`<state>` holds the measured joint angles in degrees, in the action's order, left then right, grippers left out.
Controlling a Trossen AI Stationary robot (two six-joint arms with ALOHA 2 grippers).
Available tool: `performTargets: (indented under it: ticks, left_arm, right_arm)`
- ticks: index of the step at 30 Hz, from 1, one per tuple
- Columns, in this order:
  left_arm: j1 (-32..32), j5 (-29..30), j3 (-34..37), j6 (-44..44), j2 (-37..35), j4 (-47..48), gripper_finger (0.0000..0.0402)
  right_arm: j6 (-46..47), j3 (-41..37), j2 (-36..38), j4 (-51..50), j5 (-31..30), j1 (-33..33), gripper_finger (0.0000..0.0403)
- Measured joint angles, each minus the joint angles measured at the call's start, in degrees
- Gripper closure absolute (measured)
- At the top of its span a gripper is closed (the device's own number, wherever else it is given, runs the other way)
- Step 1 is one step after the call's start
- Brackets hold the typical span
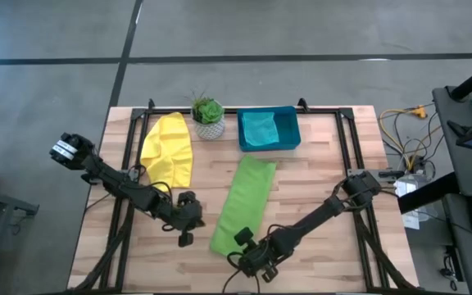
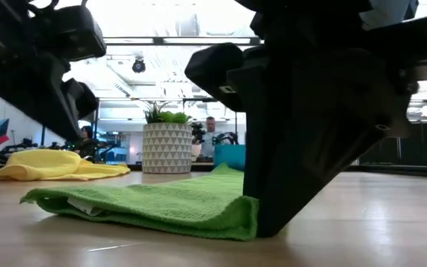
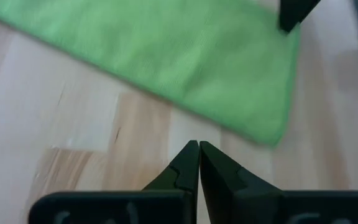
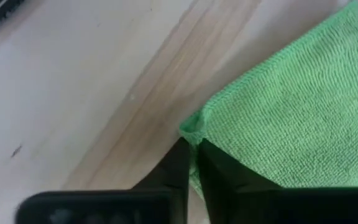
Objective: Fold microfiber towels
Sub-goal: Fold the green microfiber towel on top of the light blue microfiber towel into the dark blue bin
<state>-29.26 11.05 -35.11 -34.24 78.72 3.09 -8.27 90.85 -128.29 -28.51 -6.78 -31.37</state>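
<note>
Near the front edge of the bench (image 1: pixel 318 205), about midway along it, the right gripper (image 4: pixel 191 146) is clenched on the near corner of the light green towel (image 1: pixel 245 203), its dark fingers pinching a small pucker of the cloth against the wood. That towel lies folded into a long narrow strip, running from the front edge up toward the middle of the bench, slightly slanted. In the low view its near end is pressed under the right arm's dark bulk.

Just beside the strip, on its left side, the left gripper (image 3: pixel 198 152) hovers over bare wood with its fingers closed together and nothing between them.

Toward the back left, the yellow towel (image 1: pixel 169 149) lies loosely crumpled. At the back edge, near the middle, a small potted plant (image 1: pixel 207 116) stands, and just to its right sits a rigid teal-blue tray (image 1: pixel 289 141) with the teal towel (image 1: pixel 260 128) folded inside it.
</note>
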Motion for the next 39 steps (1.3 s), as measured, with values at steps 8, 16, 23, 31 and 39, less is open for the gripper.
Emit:
performTargets:
  ticks: [8,16,23,31,39]
  left_arm:
    - [1.89,3.57,0.02,6.46,2.53,-19.7,0.0402]
    - [12.81,-4.53,-0.2,4.76,17.36,-37.4,0.0402]
    - [13.04,-15.35,-4.89,1.29,30.67,-40.32,0.0401]
    - [10.27,-10.6,-5.07,0.43,32.03,-38.8,0.0401]
    - [10.27,-11.09,-5.26,1.34,31.82,-38.06,0.0401]
  right_arm:
    - [2.32,-0.34,2.11,-1.89,1.04,-1.67,0.0394]
    - [8.63,-0.37,3.1,-1.95,2.61,-5.89,0.0394]
    - [12.7,-0.35,4.23,-4.1,2.4,-8.02,0.0394]
    - [18.19,-0.32,9.29,-7.21,0.08,-7.96,0.0394]
    - [20.9,-0.74,14.65,-8.84,-2.32,-6.2,0.0394]
